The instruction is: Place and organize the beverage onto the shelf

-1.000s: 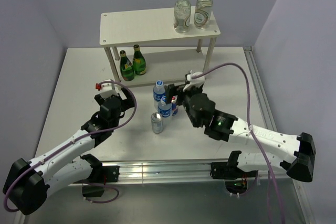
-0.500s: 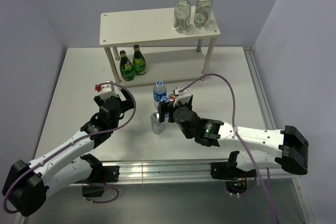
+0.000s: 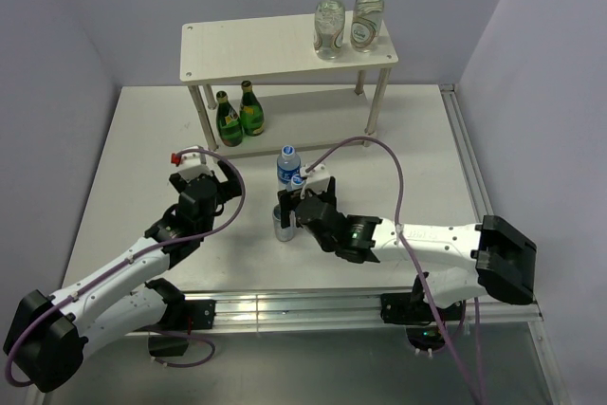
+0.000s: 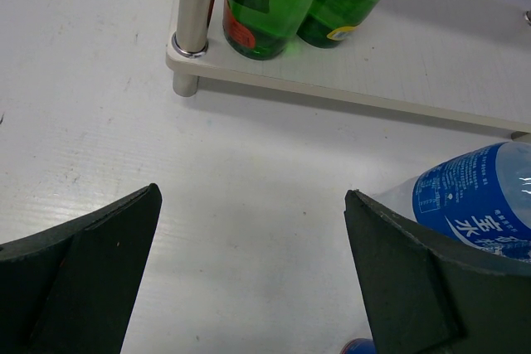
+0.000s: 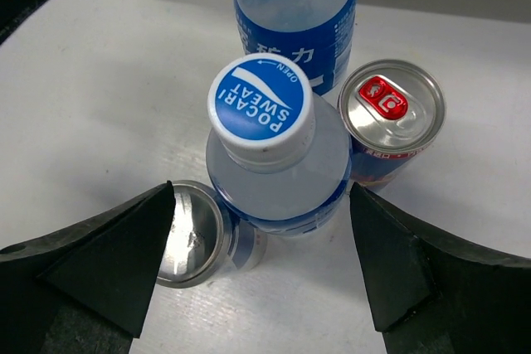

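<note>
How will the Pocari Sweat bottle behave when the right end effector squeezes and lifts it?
The Pocari Sweat bottle looks like thin plastic, so it probably dents under a firm squeeze. Tall and narrow, it may tip if pushed high. The silver can and red-topped can crowd it and could topple.

Between the right wrist's jaws, a bottle's blue cap (image 5: 261,109) read "POCARI SWEAT" and "OPEN" (beyond them, another bottle's label (image 5: 309,49) carried partly readable Chinese characters).

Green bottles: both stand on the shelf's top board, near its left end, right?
Not the top board. The two green bottles stand on the lower board of the shelf, near its left end, as the top external view shows.
</note>
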{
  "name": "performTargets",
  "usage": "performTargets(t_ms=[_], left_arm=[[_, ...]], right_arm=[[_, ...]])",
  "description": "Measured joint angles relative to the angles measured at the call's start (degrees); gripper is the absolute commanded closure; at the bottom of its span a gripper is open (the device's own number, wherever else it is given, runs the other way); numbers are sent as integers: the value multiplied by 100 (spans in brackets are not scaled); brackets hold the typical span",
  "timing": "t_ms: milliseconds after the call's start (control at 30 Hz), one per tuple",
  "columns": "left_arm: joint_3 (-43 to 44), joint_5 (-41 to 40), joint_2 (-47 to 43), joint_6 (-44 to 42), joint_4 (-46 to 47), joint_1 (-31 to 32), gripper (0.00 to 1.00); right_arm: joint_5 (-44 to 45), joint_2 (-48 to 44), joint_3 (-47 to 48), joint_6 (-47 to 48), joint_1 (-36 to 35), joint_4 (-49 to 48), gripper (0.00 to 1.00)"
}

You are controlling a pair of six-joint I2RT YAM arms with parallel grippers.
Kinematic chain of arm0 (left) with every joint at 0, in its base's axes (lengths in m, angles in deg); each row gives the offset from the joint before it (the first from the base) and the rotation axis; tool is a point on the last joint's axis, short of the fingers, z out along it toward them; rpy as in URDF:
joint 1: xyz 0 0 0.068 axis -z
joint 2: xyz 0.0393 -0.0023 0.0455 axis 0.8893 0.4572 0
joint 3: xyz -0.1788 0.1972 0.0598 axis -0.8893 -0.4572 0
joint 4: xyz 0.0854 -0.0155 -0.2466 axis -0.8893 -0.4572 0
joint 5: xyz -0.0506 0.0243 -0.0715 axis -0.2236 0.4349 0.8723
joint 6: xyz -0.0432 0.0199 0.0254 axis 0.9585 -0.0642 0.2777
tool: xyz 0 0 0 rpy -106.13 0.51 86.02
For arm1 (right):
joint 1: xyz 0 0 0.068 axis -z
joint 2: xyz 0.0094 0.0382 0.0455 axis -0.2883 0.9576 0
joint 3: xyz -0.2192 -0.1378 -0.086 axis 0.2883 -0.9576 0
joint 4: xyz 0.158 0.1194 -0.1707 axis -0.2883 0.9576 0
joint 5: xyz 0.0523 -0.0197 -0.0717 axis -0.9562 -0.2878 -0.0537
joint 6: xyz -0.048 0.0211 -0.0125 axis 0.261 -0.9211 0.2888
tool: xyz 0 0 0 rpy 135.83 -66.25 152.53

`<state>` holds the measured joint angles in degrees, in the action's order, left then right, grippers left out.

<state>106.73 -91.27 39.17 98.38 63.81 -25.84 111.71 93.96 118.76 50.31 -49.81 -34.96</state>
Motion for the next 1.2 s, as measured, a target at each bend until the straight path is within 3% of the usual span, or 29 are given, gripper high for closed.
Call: performTargets(t_ms=[133, 233, 267, 467, 600, 700, 767, 833, 867, 967, 1200], left_arm=[[0, 0, 0, 0, 0, -2, 1], [0, 0, -7, 0, 0, -2, 1], [0, 0, -13, 0, 0, 0, 1], [-9, 0, -66, 0, 0, 0, 1], [-11, 0, -70, 0, -4, -2, 1], [-11, 0, -74, 0, -4, -2, 1], [-17, 0, -83, 0, -4, -2, 1], [-20, 0, -92, 0, -7, -2, 0], [-20, 0, -96, 0, -7, -2, 1], [-20, 0, -107, 0, -7, -2, 1], [-20, 0, -107, 0, -7, -2, 1]], right_arm=[[11, 225, 37, -4, 2, -31, 15], [107, 348, 94, 2, 7, -39, 26], [127, 374, 120, -2, 7, -44, 36], [118, 452, 179, -4, 7, -74, 67], [129, 470, 205, 0, 0, -59, 74], [116, 470, 212, -7, -4, -42, 71], [111, 470, 212, -13, -4, -22, 64], [101, 470, 214, -31, -4, -22, 49], [103, 470, 214, -48, -4, -22, 33], [90, 470, 221, -31, -4, -20, 18], [118, 492, 278, 39, -4, -35, 16]])
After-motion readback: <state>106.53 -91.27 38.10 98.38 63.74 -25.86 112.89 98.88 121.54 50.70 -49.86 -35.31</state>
